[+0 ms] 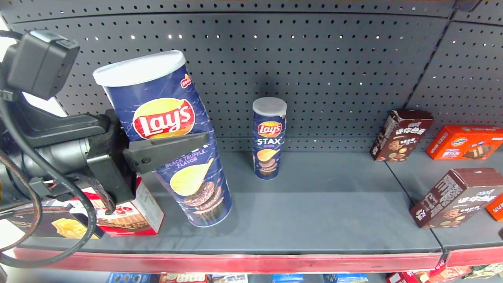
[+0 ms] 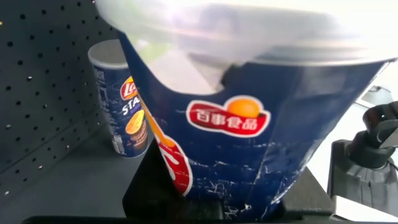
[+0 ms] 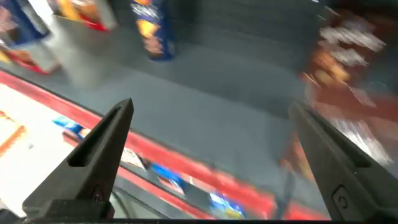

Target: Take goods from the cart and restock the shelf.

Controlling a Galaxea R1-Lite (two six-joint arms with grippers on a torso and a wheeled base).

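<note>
Left gripper [image 1: 188, 135] grips the chip can [image 1: 157, 90] mid-body — can tilted, lid above, base below, near the shelf [image 1: 314, 212].

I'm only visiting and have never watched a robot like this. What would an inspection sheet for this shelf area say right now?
Surface: grey shelf, goods at both ends and at the back.
Job's things: held chip can tilted, base low over the shelf, contact unclear; standing chip can upright near the back.
Clutter: red and white box and dark box at left; brown boxes and orange box at right.
Grippers: left gripper shut on the held chip can; right gripper open out in front of the shelf.
Cables: black cable loops under the left arm.
Surroundings: pegboard wall; red strip along the shelf front.
</note>
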